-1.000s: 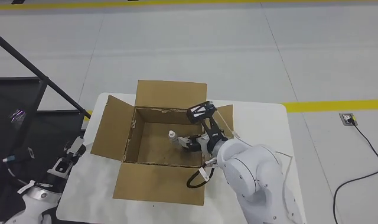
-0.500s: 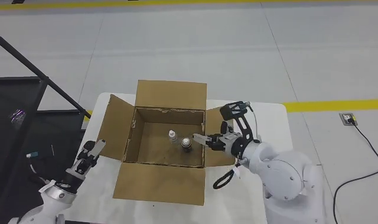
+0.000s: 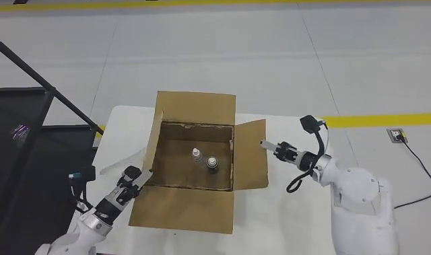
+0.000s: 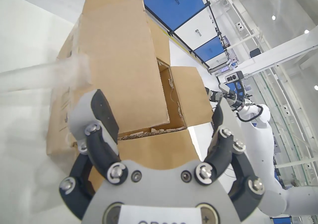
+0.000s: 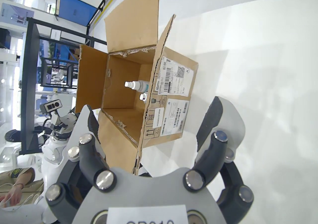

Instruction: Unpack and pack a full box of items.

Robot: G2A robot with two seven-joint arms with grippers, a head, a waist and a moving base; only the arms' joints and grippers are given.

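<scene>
The open box (image 3: 182, 208) on the desk (image 3: 283, 214) holds a spray bottle (image 3: 196, 154) and seemingly another bottle (image 3: 212, 163); the left gripper (image 3: 138, 176) and right gripper (image 3: 264, 145) flank it, jaws wide.

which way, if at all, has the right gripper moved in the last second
Yes. In the top view the right gripper has backed out of the box and now sits outside its side flap, above the table.

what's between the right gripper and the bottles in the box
The box's right flap separates the right gripper from the nearer bottle; top view shows it.
</scene>
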